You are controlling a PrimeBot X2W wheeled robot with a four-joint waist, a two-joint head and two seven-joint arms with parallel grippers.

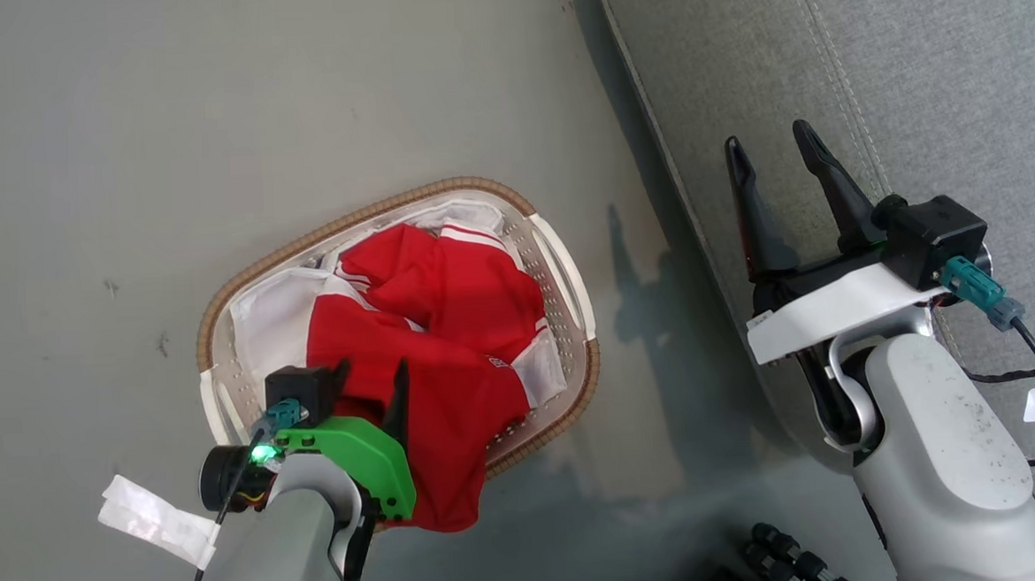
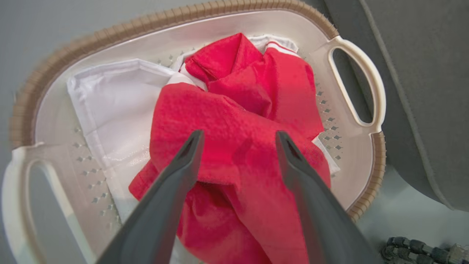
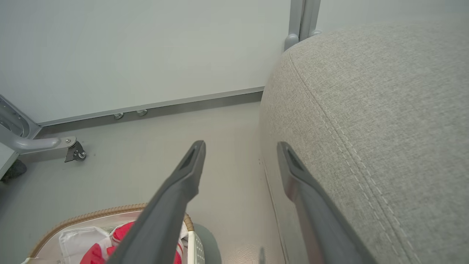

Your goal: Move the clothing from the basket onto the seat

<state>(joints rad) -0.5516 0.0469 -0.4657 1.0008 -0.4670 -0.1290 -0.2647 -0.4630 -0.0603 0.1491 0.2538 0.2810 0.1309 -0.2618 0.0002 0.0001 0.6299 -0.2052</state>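
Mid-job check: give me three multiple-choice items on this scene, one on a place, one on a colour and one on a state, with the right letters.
1. Of the seat, the basket and the floor, where does the clothing lie?
A. on the seat
B. in the basket
C. on the floor

2. What colour is the basket's woven rim?
A. brown
B. blue
C. black

3. How does the left gripper stand?
A. shut on the clothing
B. open over the clothing
C. shut and empty

Answers:
1 B, as the red heap sits inside the basket's walls, one fold hanging over the near rim.
2 A, as the left wrist view shows the woven band brown.
3 B, as its two fingers stand apart with red fabric below them.
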